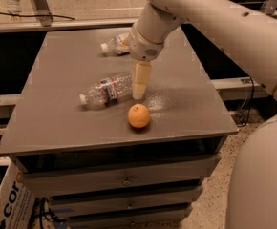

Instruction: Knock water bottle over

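The water bottle [106,89], clear ribbed plastic with a white cap and a narrow red-white-blue label band, lies on its side near the middle of the grey table [57,75], cap pointing left. My gripper [140,82] hangs from the white arm just right of the bottle's base, its cream fingers pointing down at the table top and touching or almost touching the bottle's end.
An orange [139,116] sits in front of the gripper, near the table's front edge. A second bottle [115,45] with a large white-and-blue label lies at the table's back, behind the arm. Drawers run below the table front. A cardboard box [9,204] stands at lower left.
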Robot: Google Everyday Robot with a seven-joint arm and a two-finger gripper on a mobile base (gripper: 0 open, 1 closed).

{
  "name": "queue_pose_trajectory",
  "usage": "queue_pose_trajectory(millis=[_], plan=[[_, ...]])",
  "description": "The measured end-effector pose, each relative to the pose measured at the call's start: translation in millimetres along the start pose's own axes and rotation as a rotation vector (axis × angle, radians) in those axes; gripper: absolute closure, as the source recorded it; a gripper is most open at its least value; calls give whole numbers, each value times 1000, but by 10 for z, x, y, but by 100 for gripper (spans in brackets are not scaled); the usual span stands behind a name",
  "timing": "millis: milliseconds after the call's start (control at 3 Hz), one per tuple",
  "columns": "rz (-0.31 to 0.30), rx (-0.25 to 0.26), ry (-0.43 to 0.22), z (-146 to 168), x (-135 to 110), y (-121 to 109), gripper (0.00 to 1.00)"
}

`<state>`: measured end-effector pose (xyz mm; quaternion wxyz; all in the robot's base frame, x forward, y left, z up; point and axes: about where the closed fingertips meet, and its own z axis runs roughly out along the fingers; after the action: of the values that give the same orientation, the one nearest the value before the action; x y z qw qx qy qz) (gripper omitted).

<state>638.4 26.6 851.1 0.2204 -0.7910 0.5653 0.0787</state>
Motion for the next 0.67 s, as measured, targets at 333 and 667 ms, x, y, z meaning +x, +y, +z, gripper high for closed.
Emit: queue_pose_trajectory(millis=[333, 667], plan=[[95, 15, -132, -66, 192, 95, 0], [221, 53, -298, -151, 425, 139, 0]])
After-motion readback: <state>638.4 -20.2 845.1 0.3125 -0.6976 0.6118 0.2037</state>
